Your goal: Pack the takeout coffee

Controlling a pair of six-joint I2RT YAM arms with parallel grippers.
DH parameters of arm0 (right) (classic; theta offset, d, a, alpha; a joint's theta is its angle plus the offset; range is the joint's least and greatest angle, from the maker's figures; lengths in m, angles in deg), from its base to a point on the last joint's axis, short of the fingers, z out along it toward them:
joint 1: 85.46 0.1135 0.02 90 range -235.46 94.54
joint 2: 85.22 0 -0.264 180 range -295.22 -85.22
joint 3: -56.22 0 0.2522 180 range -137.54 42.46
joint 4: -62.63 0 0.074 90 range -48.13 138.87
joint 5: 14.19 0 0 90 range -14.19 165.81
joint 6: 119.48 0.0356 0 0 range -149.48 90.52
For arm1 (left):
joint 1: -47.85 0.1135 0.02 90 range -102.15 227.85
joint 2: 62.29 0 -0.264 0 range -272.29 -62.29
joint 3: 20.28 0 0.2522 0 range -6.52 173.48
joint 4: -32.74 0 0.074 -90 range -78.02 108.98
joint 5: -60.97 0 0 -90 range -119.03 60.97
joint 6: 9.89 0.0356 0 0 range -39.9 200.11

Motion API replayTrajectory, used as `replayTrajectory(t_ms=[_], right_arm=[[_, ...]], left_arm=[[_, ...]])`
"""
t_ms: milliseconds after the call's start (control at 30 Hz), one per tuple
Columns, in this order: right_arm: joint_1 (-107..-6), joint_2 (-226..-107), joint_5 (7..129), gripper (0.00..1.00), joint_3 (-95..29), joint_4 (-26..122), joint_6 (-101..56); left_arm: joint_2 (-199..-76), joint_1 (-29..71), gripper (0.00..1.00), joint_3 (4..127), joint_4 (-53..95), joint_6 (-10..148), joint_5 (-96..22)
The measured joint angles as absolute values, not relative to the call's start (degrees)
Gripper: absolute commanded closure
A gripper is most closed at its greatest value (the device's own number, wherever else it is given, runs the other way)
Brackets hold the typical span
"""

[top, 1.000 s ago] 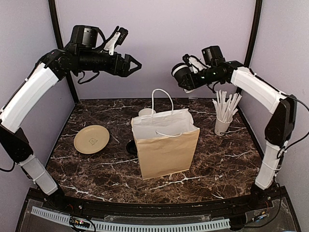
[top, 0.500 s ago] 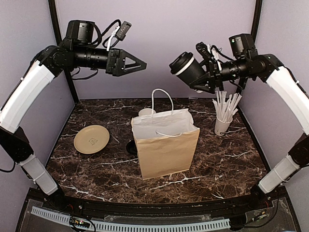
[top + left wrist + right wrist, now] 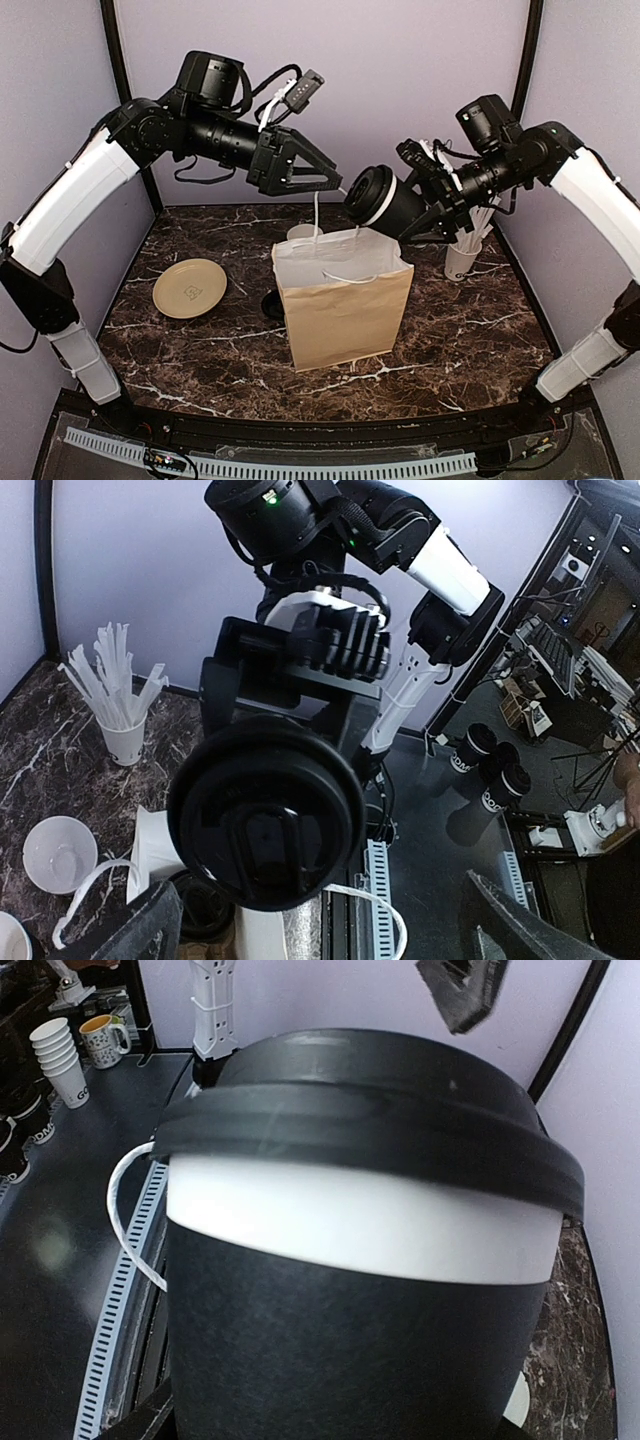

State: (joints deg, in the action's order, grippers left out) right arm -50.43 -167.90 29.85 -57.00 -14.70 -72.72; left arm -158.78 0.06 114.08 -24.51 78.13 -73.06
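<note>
Cup: black paper, dome lid on, white band under the rim. Carried in the air, tipped on its side with the lid toward the left, just above the far right corner of the bag's mouth. Not yet inside.

Right gripper: clamped on the cup's lower body.

Left gripper: spread wide, holding nothing, near the lid.

Bag: brown paper, white-lined, upright at centre, mouth open.

Step in hand, by judgement: bringing the cup and the open left gripper together for a hand-over. Next move calls for closing the left gripper on the lid end before the right lets go.

Bowl: white, just beyond the bag.

Straws: standing in a white cup, right of the bag.

Plate: tan, left, well apart.
</note>
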Motion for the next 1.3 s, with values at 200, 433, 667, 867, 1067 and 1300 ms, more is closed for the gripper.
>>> replayTrajectory(t_ms=[200, 433, 667, 867, 1067, 1300], right_arm=[[-48.01, -167.92, 29.94, 0.34, -57.02, -15.8, -73.62], [-46.02, -168.2, 30.75, 0.34, -57.35, -16.52, -73.99], [-45.76, -168.86, 31.05, 0.35, -58.05, -16.47, -72.99], [-45.76, -169.8, 31.54, 0.35, -58.46, -15.84, -71.15], [-45.76, -170.52, 31.91, 0.36, -59.12, -15.4, -70.25], [-45.76, -170.52, 31.84, 0.35, -59.21, -15.47, -70.8]], left_arm=[[-160.37, -1.21, 0.01, 114.56, -26.04, 80.09, -70.5], [-162.04, -3.24, 0.01, 115.39, -27.61, 81.67, -66.78], [-162.1, -3.83, 0.02, 115.39, -28.09, 83.13, -65.97], [-162.1, -4.69, 0.04, 115.39, -29.16, 84.75, -63.35], [-162.1, -4.95, 0.1, 115.39, -29.49, 85.73, -61.95], [-162.1, -5.1, 0.15, 115.39, -29.53, 86.26, -61.32]])
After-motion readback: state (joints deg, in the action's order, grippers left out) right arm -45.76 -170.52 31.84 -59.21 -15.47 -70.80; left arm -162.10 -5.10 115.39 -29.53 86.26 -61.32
